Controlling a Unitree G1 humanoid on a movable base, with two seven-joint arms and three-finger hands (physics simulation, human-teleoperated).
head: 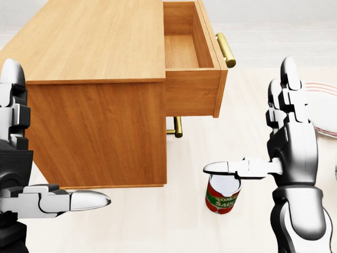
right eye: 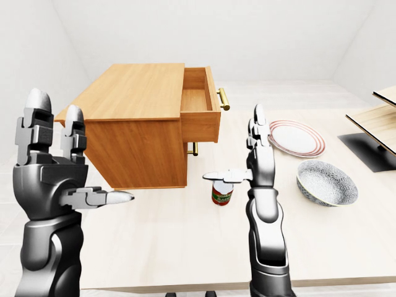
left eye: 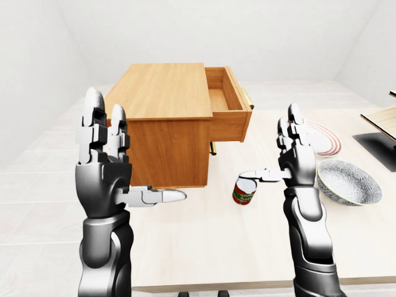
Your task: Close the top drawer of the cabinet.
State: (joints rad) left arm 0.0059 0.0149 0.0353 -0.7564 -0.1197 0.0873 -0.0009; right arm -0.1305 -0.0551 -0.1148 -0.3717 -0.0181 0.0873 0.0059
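Observation:
A wooden cabinet (left eye: 162, 124) stands on the pale table (left eye: 204, 247), left of centre in the left-eye view. Its top drawer (left eye: 228, 105) is pulled out to the right and looks empty; a brass handle (head: 226, 49) sits on its front. A second brass handle (head: 177, 127) shows below it. My left hand (left eye: 114, 167) is open, fingers up, in front of the cabinet's near side. My right hand (left eye: 286, 158) is open, fingers up, to the right of the drawer and lower, its thumb over a red can (left eye: 244, 191).
A red tomato-sauce can (head: 222, 194) stands on the table below the drawer. A patterned bowl (left eye: 348, 181) and a red-rimmed plate (right eye: 296, 137) lie at the right. A dark-based wooden stand (left eye: 380, 133) sits at the far right edge.

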